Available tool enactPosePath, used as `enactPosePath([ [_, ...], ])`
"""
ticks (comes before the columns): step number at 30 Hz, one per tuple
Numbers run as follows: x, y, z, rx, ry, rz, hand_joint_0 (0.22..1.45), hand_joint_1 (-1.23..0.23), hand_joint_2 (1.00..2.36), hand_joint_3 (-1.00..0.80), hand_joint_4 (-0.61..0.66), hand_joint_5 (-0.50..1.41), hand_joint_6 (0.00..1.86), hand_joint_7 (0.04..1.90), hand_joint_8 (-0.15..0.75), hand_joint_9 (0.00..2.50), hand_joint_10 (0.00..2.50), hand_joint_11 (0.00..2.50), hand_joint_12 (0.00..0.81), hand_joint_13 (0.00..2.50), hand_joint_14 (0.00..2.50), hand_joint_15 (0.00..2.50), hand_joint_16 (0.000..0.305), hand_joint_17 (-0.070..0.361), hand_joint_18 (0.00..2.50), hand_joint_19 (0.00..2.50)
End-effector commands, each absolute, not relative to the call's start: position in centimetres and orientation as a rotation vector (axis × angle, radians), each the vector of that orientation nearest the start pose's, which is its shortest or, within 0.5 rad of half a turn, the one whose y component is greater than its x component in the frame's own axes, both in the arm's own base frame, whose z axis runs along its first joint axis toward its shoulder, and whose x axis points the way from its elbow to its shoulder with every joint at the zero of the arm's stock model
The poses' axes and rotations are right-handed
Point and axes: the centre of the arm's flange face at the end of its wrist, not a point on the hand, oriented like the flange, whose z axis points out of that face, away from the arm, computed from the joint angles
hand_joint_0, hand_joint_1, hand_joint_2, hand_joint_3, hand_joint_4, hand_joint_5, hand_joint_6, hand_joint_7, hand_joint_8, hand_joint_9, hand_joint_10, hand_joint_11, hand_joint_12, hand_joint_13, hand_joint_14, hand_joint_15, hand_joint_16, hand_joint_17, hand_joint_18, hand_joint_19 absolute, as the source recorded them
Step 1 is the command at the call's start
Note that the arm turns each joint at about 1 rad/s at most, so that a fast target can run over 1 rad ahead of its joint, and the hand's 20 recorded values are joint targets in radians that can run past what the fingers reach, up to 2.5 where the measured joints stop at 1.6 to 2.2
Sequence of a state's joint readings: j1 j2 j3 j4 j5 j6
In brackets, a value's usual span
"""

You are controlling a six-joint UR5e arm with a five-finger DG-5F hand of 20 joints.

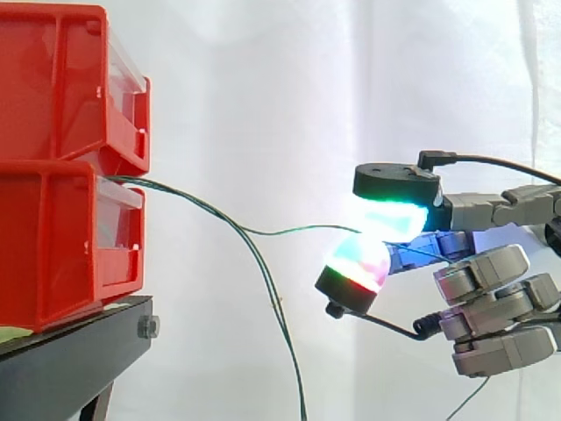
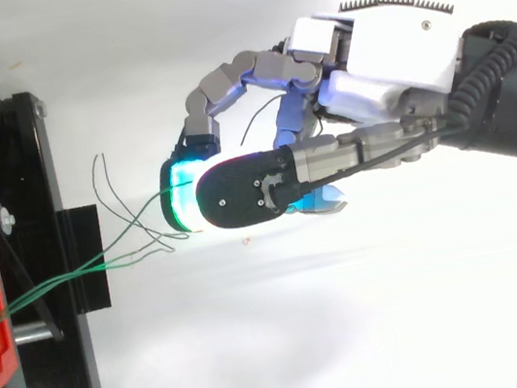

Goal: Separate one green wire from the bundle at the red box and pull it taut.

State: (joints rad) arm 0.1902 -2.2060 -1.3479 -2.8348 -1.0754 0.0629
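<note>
Red box (image 1: 53, 237): a stack of 2 red bins at 9 o'clock in the side view, sitting on a black stand (image 1: 70, 351).
Bundle (image 1: 145, 182): thin green strands leave the gap between the 2 bins heading toward 3 o'clock. Most then droop away toward 5 o'clock and hang free.
Green wire (image 1: 289, 231): 1 strand splits from the bundle and runs on to the hand at 3 o'clock. It has a shallow sag mid-span, so I judge it not yet taut.
Hand (image 2: 382, 41): closed in a pinch, with glowing pads (image 1: 394, 215) meeting on the green wire. The remaining fingers are curled at 5 o'clock of the pinch.
Loose ends (image 2: 104, 179): in the top view, free tips fan out at 9 o'clock of the pads.
Handling: probably almost weightless, springy and smooth-jacketed, so it is likely to slide through soft pads.
Where to hold: flat between the pad faces, well out from the box.
Next pull: straight toward 3 o'clock and gently, because a jerk could slip the strand or drag its neighbours along.
</note>
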Motion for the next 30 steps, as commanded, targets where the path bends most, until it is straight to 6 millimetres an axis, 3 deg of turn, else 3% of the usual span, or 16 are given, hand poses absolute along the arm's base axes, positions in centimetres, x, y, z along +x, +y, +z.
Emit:
enactPosePath([
  [1, 71.0, -4.7, 24.0, 1.423, 1.027, 0.954, 0.60, -0.75, 1.02, -0.14, 0.05, -0.12, 0.90, 0.95, 0.278, 1.58, 0.10, 1.72, 0.295, 1.34, 2.00, 1.09, 0.046, 0.104, 1.36, 1.81],
  [8, 70.6, -4.7, 23.7, 1.443, 1.056, 0.937, 0.59, -0.73, 1.02, -0.20, 0.06, -0.13, 0.89, 0.96, 0.251, 1.57, 0.00, 1.79, 0.284, 1.32, 1.94, 1.14, 0.041, 0.093, 1.32, 1.83],
  [14, 67.9, -5.2, 26.7, 1.430, 1.214, 0.751, 0.56, -0.67, 1.01, -0.34, 0.09, -0.13, 0.89, 0.92, 0.260, 1.55, 0.00, 1.77, 0.279, 1.32, 1.92, 1.14, 0.043, 0.097, 1.30, 1.82],
  [18, 68.2, -5.3, 29.9, 1.285, 1.225, 0.642, 0.53, -0.65, 1.01, -0.42, 0.09, -0.13, 0.88, 0.91, 0.258, 1.55, 0.00, 1.73, 0.294, 1.32, 1.92, 1.13, 0.045, 0.102, 1.31, 1.80],
  [24, 68.5, -5.3, 30.2, 1.239, 1.226, 0.615, 0.52, -0.63, 1.00, -0.47, 0.09, -0.13, 0.87, 0.91, 0.269, 1.54, 0.00, 1.70, 0.298, 1.33, 1.88, 1.12, 0.047, 0.107, 1.30, 1.78],
  [30, 68.3, -4.9, 30.1, 1.303, 1.189, 0.674, 0.53, -0.62, 1.00, -0.46, 0.10, -0.13, 0.87, 0.93, 0.268, 1.54, 0.00, 1.71, 0.288, 1.33, 1.87, 1.11, 0.046, 0.104, 1.30, 1.78],
])
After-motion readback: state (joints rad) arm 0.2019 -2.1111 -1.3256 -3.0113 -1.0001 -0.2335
